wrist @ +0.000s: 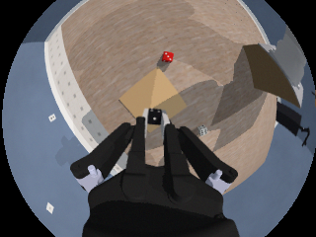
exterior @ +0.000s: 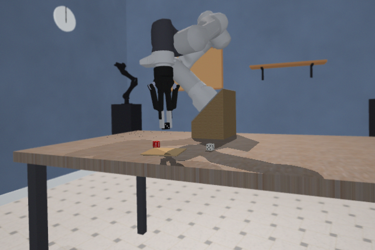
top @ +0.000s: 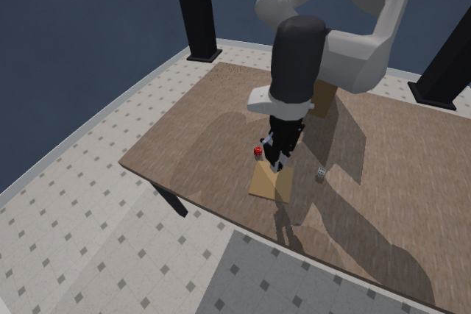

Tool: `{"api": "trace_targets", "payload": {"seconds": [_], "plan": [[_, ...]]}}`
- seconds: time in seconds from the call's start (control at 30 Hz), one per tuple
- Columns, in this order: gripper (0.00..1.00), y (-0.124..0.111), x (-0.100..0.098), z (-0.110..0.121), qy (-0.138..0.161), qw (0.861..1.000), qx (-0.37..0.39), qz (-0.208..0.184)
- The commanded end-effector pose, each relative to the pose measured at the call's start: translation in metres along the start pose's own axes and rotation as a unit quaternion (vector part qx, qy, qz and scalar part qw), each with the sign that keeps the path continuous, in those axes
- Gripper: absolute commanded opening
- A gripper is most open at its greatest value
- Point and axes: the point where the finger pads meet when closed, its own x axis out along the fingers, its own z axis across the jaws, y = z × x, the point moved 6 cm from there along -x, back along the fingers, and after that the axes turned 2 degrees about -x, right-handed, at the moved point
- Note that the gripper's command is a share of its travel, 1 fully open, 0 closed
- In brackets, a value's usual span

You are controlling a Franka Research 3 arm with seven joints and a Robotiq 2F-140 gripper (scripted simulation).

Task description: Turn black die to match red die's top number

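Observation:
My gripper [exterior: 166,125] is shut on the black die [exterior: 166,125] and holds it well above the table, over the tan mat [exterior: 163,151]. In the wrist view the black die [wrist: 154,117] sits between my fingertips above the mat [wrist: 152,97]. In the top view my fingers [top: 276,166] hide the die above the mat [top: 271,182]. The red die [top: 257,151] lies on the table just beyond the mat's far left corner; it also shows in the exterior view [exterior: 156,144] and in the wrist view [wrist: 168,57].
A white die [top: 320,173] [exterior: 210,146] lies on the table to the right of the mat. A tan wedge block [exterior: 215,115] stands further back on the table. The table's front edge runs close to the mat.

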Motion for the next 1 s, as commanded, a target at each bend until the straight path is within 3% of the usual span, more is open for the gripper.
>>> {"api": "trace_targets", "payload": {"seconds": [0.0,0.1,0.17,0.3,0.67,0.73,0.8,0.97], "plan": [[0.13,0.006,0.0,-0.003,0.007,0.998,0.0,-0.054],[0.13,0.018,0.003,-0.003,0.01,0.992,-0.001,-0.127],[0.13,0.018,0.003,-0.003,0.01,0.992,-0.001,-0.127],[0.13,0.027,0.006,-0.003,0.012,0.983,-0.001,-0.184],[0.13,0.039,0.014,-0.002,0.014,0.961,-0.001,-0.276],[0.13,0.039,0.014,-0.002,0.014,0.961,-0.001,-0.276],[0.13,0.046,0.015,-0.003,0.015,0.951,-0.001,-0.31],[0.13,0.049,0.019,0.0,0.012,0.939,-0.002,-0.343]]}}
